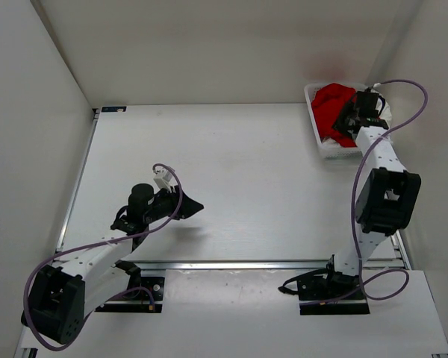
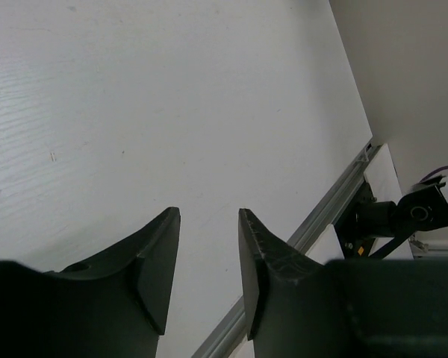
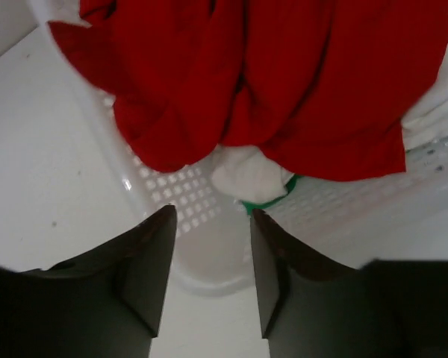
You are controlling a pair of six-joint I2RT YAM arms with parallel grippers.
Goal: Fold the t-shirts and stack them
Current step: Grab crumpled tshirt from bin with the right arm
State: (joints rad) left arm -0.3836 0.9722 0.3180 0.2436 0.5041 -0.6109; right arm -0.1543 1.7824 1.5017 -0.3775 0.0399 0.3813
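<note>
A crumpled red t-shirt point(image 1: 331, 104) point(image 3: 261, 82) fills the white mesh basket point(image 1: 325, 145) point(image 3: 172, 190) at the far right of the table. Under it a bit of white t-shirt point(image 3: 250, 173) and a sliver of green t-shirt point(image 3: 272, 200) show. My right gripper point(image 1: 343, 123) point(image 3: 213, 212) hovers open just above the basket's near rim, with nothing between its fingers. My left gripper point(image 1: 194, 206) point(image 2: 209, 216) stands open over the bare table at the near left, holding nothing.
White walls close in the table on the left, back and right. A metal rail point(image 1: 246, 264) point(image 2: 328, 212) runs along the near edge by the arm bases. The right arm's purple cable point(image 1: 411, 89) loops over the basket.
</note>
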